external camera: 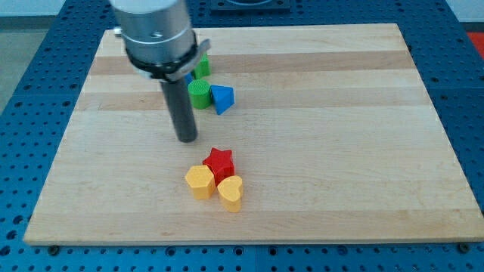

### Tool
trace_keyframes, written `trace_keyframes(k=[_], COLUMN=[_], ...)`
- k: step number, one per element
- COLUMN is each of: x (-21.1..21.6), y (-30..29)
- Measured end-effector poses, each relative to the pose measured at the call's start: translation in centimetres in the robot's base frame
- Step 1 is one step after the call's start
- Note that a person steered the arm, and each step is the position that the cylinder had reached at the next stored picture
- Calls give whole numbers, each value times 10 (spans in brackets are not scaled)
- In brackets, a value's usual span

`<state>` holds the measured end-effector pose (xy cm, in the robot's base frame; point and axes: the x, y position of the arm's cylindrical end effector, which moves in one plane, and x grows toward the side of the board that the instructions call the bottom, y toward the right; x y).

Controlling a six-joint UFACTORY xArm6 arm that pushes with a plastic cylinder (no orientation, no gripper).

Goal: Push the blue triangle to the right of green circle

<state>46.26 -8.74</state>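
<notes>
So we've got our wooden board (318, 151) sitting on a blue perforated table (30, 83), and our arm comes down from the view's top left. No jaws on this rig, nothing to open or close, just the straight dark rod, and our tip (187, 140) sits on the bare wood, not touching any block as far as we can tell.

The blue triangle (222, 98) is up and to the view's right of our tip, sitting just beside the green circle (199, 94), on its right side in the view. They look like they're touching or nearly so; we can't quite tell which. The green circle itself is partly tucked against the rod from this angle.

Behind those two, closer to the view's top, another green block (203, 66) peeks out from under the arm's housing, with a sliver of another blue block (190, 78) next to it; shapes are hidden for both.

Down toward the view's bottom from our tip there's a tight cluster: a red star (219, 162), a yellow block (200, 181) to its lower left, and a yellow heart (231, 193) below it, all pressed together.
</notes>
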Motion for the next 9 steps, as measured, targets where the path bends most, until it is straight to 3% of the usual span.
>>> trace_keyframes(k=[2, 4, 6, 9], x=[-38, -47, -25, -61], y=[25, 1, 62, 61])
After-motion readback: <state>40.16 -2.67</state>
